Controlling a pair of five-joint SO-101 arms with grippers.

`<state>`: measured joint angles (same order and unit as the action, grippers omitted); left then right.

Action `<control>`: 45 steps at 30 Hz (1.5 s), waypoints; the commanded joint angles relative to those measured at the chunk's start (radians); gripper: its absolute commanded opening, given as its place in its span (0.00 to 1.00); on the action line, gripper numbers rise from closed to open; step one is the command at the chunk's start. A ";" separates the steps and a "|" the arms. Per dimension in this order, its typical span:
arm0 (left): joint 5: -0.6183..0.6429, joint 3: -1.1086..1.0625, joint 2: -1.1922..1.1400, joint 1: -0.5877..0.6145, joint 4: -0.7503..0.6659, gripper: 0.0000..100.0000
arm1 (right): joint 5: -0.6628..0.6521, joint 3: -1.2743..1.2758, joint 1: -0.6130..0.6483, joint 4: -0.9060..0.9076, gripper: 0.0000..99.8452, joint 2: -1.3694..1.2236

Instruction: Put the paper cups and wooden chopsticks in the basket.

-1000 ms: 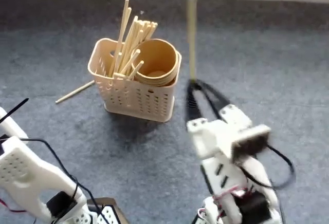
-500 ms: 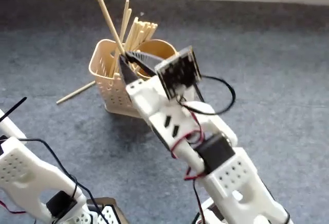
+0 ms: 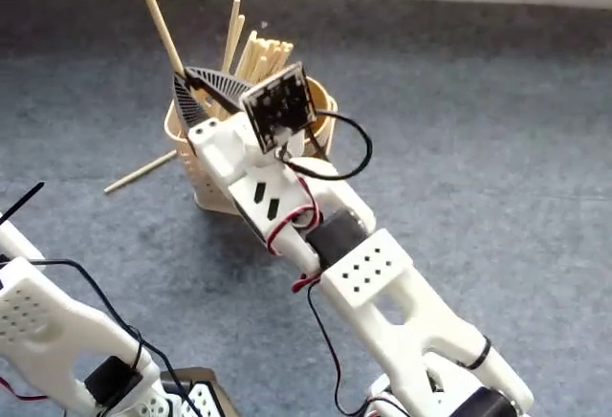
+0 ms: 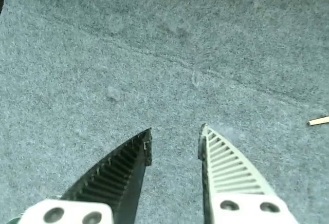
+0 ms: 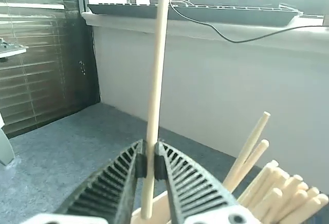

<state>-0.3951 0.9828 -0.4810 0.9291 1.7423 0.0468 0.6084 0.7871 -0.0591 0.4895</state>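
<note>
Right gripper (image 3: 184, 80) clamped on one chopstick (image 3: 156, 10) near its lower end, over basket (image 3: 218, 195), 11 o'clock in high view. Stick light, stiff, smooth; low pinch likely lets it pivot. Left gripper (image 4: 175, 142) parted, empty.

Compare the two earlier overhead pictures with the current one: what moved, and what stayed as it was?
The right gripper, shut on a chopstick throughout, swung from the carpet right of the basket across to it and now holds the stick tilted over its left end in the high view. Nothing was let go. The basket, the stray chopstick beside it and the left arm stayed put.
</note>
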 commanded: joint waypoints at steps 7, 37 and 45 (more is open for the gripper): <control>-0.011 0.013 0.010 0.033 -0.005 0.18 | -0.049 0.206 -0.073 -0.217 0.01 -0.002; -0.011 0.007 0.010 0.039 -0.005 0.18 | -0.064 0.254 -0.039 -0.358 0.07 -0.005; -0.011 0.007 0.010 0.051 -0.005 0.18 | 0.164 0.254 -0.085 -0.351 0.07 -0.004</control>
<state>-0.3982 0.9828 -0.4810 0.9597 1.7423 0.1757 0.8876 0.7350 -0.4104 0.4910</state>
